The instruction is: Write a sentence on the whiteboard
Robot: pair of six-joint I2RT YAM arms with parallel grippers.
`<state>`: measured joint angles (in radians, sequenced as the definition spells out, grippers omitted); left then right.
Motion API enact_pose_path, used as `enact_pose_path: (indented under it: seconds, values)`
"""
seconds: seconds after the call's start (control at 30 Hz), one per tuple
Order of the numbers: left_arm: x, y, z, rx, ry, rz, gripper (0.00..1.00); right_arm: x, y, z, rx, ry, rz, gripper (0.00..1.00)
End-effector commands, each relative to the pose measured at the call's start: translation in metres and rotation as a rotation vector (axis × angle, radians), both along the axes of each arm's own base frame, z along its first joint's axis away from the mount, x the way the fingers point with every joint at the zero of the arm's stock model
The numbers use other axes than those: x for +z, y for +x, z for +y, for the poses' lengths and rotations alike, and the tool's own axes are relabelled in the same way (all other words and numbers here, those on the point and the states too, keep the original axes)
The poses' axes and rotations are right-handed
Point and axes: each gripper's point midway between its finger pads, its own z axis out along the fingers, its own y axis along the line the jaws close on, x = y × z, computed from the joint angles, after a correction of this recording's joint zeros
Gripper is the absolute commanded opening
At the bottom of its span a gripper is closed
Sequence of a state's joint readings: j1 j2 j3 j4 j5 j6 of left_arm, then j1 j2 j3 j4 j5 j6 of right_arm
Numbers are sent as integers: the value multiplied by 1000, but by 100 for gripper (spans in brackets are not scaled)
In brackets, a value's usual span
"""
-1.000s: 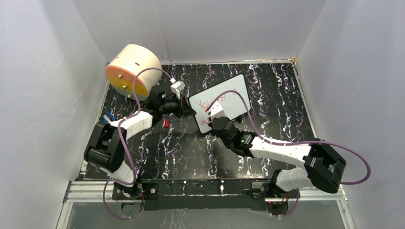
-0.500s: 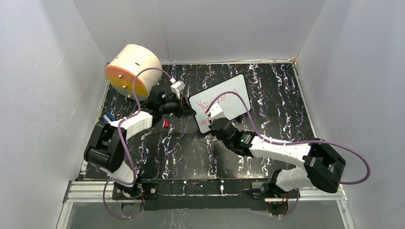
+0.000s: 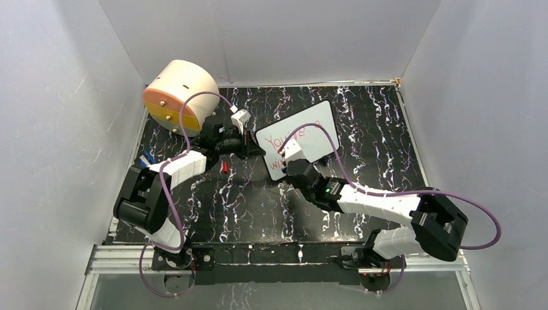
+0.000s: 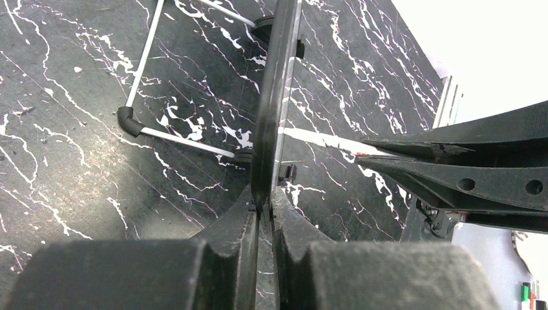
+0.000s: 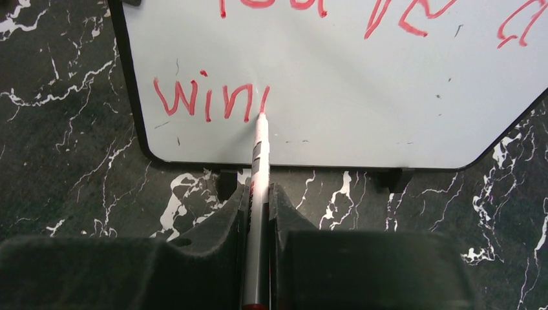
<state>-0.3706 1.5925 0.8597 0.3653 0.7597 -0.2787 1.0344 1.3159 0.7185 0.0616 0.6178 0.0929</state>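
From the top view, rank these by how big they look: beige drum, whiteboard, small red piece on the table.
1 and 2, not ranked: beige drum and whiteboard. They look about alike, and the right arm hides part of the board.
3. small red piece: clearly the smallest.

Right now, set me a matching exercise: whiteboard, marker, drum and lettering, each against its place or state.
1 whiteboard
2 marker
3 drum
4 lettering

a red, on the board
b beige, far left corner
c gripped in the right jaws, tip at the board
d edge clamped in the left jaws

Pairs: 1-d, 2-c, 3-b, 4-a
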Motion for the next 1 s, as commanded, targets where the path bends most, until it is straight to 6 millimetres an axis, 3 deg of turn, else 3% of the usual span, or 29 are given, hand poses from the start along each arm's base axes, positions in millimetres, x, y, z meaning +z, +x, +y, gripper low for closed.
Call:
enact_pose_path:
  seconds: [0.0, 0.6, 0.97]
  values:
    - [12, -2, -1, -16, 10, -42, 0, 33, 17, 9, -36, 96, -101, 0]
    - [10, -2, -2, -22, 9, -35, 0, 42, 27, 4, -59, 103, -130, 0]
    - [12, 0, -2, -16, 11, -38, 0, 19, 19, -4, -56, 66, -46, 0]
